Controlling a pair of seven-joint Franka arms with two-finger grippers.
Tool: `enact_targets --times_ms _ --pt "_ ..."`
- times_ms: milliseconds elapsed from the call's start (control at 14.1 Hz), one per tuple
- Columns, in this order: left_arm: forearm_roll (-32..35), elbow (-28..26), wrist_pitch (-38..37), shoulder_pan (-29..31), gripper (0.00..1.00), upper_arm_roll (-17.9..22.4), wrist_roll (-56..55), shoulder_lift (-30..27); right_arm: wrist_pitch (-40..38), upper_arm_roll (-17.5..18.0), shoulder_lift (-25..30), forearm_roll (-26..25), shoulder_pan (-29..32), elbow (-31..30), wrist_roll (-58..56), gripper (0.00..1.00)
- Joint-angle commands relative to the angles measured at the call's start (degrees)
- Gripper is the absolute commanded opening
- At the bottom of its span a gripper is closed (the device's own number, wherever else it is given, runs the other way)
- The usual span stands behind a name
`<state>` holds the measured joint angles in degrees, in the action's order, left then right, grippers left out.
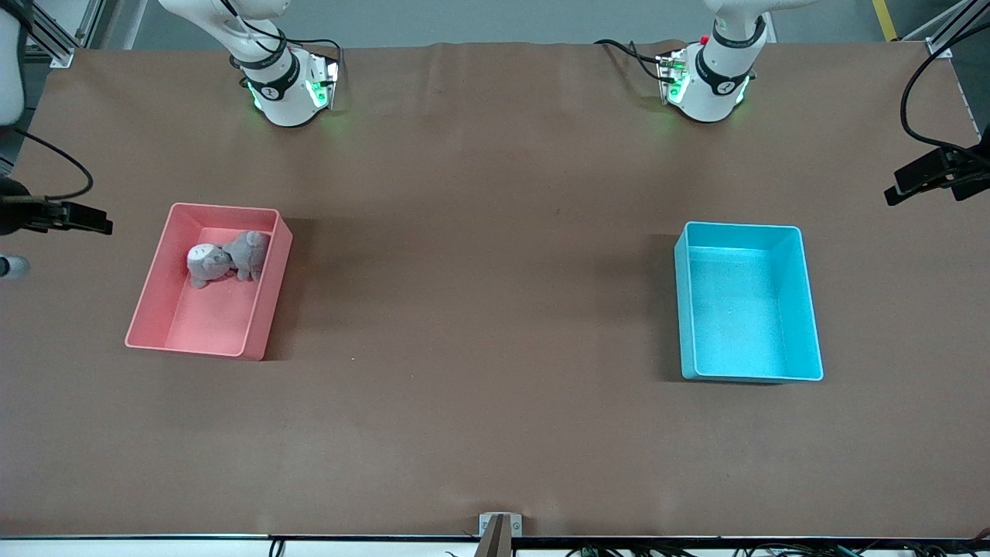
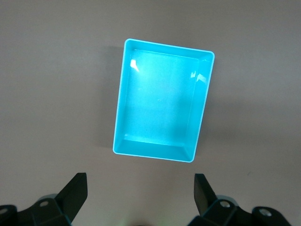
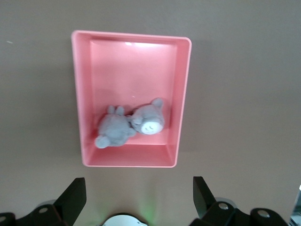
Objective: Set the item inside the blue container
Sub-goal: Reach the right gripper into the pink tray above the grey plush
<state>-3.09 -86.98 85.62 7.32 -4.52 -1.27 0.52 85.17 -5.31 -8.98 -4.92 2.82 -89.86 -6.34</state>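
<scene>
Both arms were cut off above their bases in the front view, but each gripper showed at a side edge there and in its own wrist view. The left gripper (image 2: 141,193) hung over the table beside the blue container (image 1: 804,309), jaws apart and empty. The right gripper (image 3: 139,195) hung beside the pink bin (image 1: 158,286), jaws likewise apart. A grey plush toy (image 1: 228,257) (the only loose item) lay inside the pink bin, near its corner toward the bases. Brown table (image 1: 479,309) stretched bare between the bins.

White arms (image 1: 274,77) with black bands, green-lit bases, black cables, black tool fingers (image 2: 75,190).
</scene>
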Motion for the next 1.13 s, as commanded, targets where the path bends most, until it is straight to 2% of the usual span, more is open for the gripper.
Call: enact_targets --times_ms 0,141,354,637,1061 --pt "0.89 0.67 -0.19 -0.11 1.0 -0.49 -0.31 -0.26 8.13 0.48 3.78 -1.41 1.48 -10.82 1.58 1.0" --pt "0.89 0.67 -0.19 -0.11 1.0 -0.49 -0.31 -0.26 17.35 0.48 5.89 -1.33 3.24 -20.31 3.08 1.0" --pt "0.89 0.67 -0.19 -0.11 1.0 -0.49 -0.31 -0.26 27.83 0.48 6.6 -0.97 4.04 -29.82 5.54 1.0" --pt "0.89 0.67 -0.19 -0.02 1.0 -0.4 -0.31 -0.17 29.79 0.65 6.08 -0.97 3.33 -31.25 10.55 1.0" --pt "0.89 0.67 -0.19 0.07 1.0 -0.4 -0.31 -0.17 35.76 0.65 5.99 -0.88 3.6 -35.82 10.82 1.0"
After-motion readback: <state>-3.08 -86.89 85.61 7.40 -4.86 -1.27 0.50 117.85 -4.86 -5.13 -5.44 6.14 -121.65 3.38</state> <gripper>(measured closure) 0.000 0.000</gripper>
